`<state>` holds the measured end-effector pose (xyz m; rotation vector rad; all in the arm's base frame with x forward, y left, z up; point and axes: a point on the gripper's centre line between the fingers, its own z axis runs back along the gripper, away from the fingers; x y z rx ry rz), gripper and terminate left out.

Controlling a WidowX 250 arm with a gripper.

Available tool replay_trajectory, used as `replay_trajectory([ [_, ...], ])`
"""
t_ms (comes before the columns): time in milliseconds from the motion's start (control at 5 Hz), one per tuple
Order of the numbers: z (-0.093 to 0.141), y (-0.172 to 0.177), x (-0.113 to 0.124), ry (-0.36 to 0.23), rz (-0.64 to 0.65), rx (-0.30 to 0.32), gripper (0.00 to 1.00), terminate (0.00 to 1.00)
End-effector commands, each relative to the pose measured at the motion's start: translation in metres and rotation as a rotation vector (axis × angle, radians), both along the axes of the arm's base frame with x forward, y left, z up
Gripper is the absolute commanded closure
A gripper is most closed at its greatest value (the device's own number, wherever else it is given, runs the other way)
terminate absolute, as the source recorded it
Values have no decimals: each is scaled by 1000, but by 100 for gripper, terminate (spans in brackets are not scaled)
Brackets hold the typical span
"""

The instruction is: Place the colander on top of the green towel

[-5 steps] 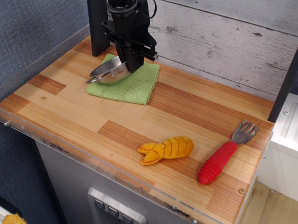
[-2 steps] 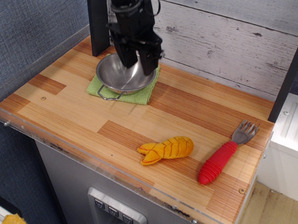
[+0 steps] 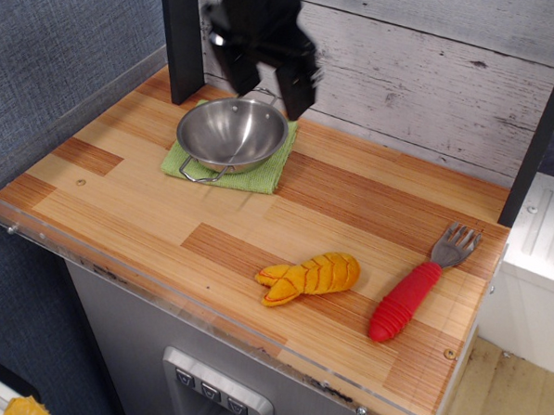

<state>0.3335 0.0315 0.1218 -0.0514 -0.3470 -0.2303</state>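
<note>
The colander [image 3: 232, 134], a shiny steel bowl with wire loop handles, sits upright on the green towel [image 3: 260, 174] at the back left of the wooden counter. The towel shows only at its edges around the bowl. My gripper [image 3: 267, 88] hangs above the bowl's far rim, open and empty, its two black fingers spread apart and clear of the colander.
A yellow plush fish [image 3: 309, 276] lies at the front middle. A red-handled fork [image 3: 420, 286] lies at the front right. A clear acrylic rim [image 3: 116, 273] runs along the counter's front and left. A dark post [image 3: 179, 40] stands behind the towel.
The colander went from tilted in the shut gripper to resting flat on the towel. The gripper opened, let it go and rose up and slightly back.
</note>
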Motion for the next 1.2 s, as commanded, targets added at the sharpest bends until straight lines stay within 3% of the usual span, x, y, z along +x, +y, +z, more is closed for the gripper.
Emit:
replay_trajectory([
  [0, 43, -40, -25, 15, -7, 70, 0, 0],
  [200, 41, -44, -29, 88, 44, 35, 0, 0],
  [600, 36, -40, -35, 123, 172, -4, 0, 0],
  [800, 36, -32, -29, 245, 11, 75, 0, 0],
  [1000, 36, -32, -29, 245, 11, 75, 0, 0],
])
